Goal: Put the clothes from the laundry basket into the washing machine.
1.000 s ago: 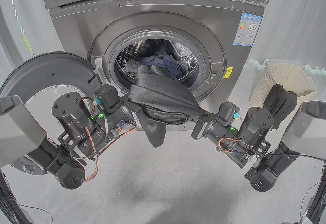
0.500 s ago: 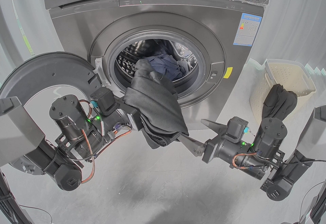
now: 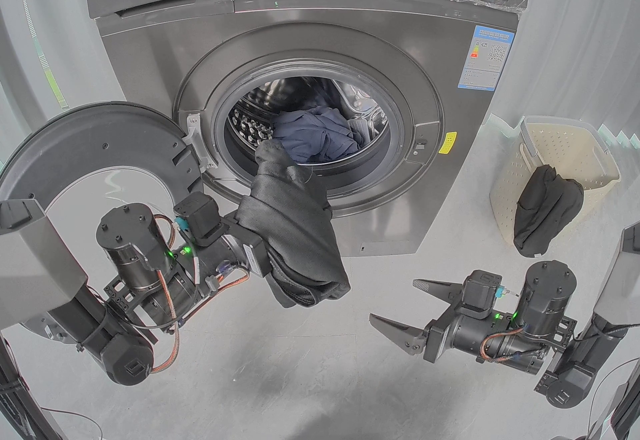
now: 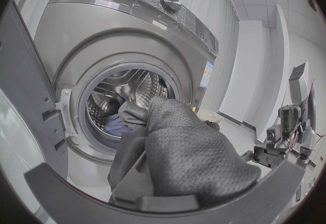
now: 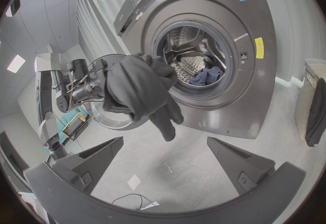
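Once at the dark garment (image 3: 297, 228), right gripper (image 3: 393, 302) now lower.

Grey garment (image 3: 293, 234) before open washing machine (image 3: 413, 61); black garment (image 3: 543, 211) over laundry basket (image 3: 573, 148) rim.

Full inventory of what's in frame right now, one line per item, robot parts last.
washing machine: 1, grey, straight ahead, front-loading.
door: 1, grey, swung open to the robot's left.
blue clothes: 1 bundle, blue, inside the drum.
dark grey garment: 1, dark grey, draped over the left tool, with its upper end by the drum opening's lower rim.
laundry basket: 1, cream, on the floor right of the machine.
black garment: 1, black, hanging over the basket's front rim.
paper scraps: 2, white, on the floor before the machine.
left tool: 1, black, before the drum opening, gripping the dark grey garment.
right tool: 1, black, open and empty, low over the floor.
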{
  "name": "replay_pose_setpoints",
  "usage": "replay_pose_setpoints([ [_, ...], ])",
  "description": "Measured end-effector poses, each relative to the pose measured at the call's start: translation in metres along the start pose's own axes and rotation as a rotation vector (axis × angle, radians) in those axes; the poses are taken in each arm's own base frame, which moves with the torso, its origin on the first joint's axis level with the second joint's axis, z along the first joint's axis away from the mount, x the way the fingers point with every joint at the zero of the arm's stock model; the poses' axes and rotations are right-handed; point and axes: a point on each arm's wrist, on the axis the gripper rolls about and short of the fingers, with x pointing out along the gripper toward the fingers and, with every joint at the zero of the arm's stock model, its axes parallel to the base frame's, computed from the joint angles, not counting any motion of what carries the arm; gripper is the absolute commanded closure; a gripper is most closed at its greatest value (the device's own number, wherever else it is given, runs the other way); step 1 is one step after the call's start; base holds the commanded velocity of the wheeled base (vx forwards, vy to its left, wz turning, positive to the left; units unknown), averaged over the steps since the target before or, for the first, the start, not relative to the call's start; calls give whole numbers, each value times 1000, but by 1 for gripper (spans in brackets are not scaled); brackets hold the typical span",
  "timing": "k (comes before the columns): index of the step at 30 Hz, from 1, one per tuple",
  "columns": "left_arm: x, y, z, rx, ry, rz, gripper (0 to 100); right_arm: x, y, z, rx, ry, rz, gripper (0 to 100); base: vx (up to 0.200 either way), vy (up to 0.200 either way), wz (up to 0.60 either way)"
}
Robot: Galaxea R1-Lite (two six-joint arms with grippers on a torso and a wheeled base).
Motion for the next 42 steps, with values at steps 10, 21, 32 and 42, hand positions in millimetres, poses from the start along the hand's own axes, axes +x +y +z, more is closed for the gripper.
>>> replay_pose_setpoints([
  [10, -8, -1, -11, -4, 56, 2, 100, 4, -12, 5, 3, -28, -44, 0, 0, 0, 0],
  [21, -11, -1, -15, 1, 76, -18, 100, 6, -11, 7, 3, -37, -42, 0, 182, 0, 0],
  [32, -7, -2, -19, 4, 82, -16, 100, 5, -10, 4, 5, -25, -40, 0, 200, 0, 0],
  [42, -3, -9, -26, 31, 99, -39, 100, -6, -5, -8, 10, 42, -31, 0, 0, 0, 0],
])
